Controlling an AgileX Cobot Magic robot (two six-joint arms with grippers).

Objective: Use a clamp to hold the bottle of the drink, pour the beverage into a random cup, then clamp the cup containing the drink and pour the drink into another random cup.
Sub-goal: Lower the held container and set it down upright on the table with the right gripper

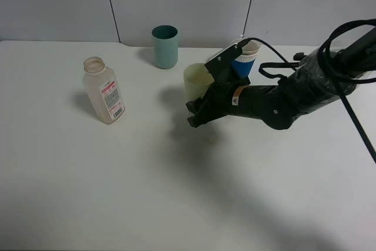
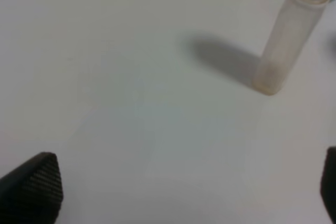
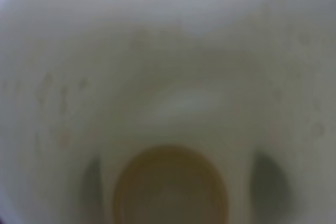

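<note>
The clear drink bottle [image 1: 103,90] stands open and upright on the left of the white table; it also shows in the left wrist view [image 2: 290,36]. My left gripper [image 2: 178,192] is open and empty, well short of the bottle. My right gripper [image 1: 201,109] is shut on a pale yellow translucent cup [image 1: 197,82] near the table's middle. In the right wrist view this cup [image 3: 168,77] fills the frame, with a tan round patch [image 3: 170,187] low inside it. The fingers [image 3: 268,179] show as dark shapes through its wall.
A teal cup [image 1: 165,46] stands at the back centre. A blue and white paper cup [image 1: 245,57] stands behind the right arm [image 1: 282,98]. Black cables [image 1: 346,57] hang off that arm. The left arm is out of the exterior view.
</note>
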